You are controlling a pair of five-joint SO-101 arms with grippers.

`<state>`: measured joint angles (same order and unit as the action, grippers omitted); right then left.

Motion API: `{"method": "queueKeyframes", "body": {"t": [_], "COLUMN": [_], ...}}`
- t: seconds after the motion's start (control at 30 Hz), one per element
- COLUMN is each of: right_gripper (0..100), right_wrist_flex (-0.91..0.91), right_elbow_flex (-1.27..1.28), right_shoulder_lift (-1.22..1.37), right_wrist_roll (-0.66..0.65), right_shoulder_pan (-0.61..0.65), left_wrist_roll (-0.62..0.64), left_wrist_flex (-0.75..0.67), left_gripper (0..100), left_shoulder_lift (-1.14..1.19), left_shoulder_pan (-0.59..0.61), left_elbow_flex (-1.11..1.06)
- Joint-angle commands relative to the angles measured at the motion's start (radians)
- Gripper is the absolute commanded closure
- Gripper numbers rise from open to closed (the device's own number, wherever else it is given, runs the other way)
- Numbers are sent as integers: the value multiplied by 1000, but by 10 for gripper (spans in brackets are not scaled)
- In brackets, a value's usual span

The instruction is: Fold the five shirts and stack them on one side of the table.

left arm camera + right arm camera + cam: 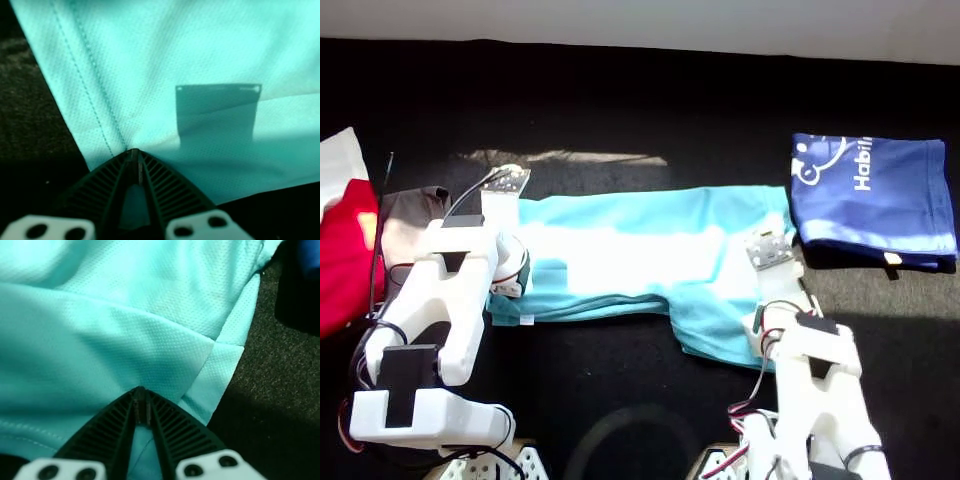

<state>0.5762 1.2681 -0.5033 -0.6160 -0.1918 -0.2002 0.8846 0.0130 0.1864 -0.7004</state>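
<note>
Black table (pixel 620 110) under everything, teal shirt (pixel 640 250) lay spread across the middle, folded blue shirt (pixel 875 200) sat far right just beside it, red shirt (pixel 345 250) and brown shirt (pixel 405 225) were bunched at left, partly hidden by the left arm, left gripper (pixel 134 155) was pinched tight on the teal shirt's left edge, right gripper (pixel 141 392) was clamped on its near-right edge.

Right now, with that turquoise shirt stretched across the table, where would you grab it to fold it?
Probably by its edges at both ends, coming from the arms' side: the turquoise shirt lies flat and wide, so only edges can be pinched. The left gripper and right gripper pinch it there.
</note>
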Motion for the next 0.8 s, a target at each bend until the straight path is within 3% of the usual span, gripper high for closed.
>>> {"method": "queueKeyframes", "body": {"t": [0.0, 0.27, 0.47, 0.6, 0.77], "right_gripper": [992, 992, 992, 991, 915], "right_wrist_flex": [-7, 153, 372, 552, 757], "right_elbow_flex": [-58, -197, -309, -308, -259], "right_shoulder_lift": [70, 59, -165, -400, -575], "right_wrist_roll": [-17, -12, -12, -15, -14], "right_shoulder_pan": [-111, -91, -82, 8, 232], "left_wrist_roll": [-8, -8, -8, -8, -8], "left_wrist_flex": [-34, -34, -34, -34, -34], "left_gripper": [991, 991, 991, 991, 991], "left_shoulder_lift": [4, 4, 4, 4, 4], "left_shoulder_pan": [25, 25, 25, 25, 25], "left_elbow_flex": [1, 1, 1, 1, 1]}}
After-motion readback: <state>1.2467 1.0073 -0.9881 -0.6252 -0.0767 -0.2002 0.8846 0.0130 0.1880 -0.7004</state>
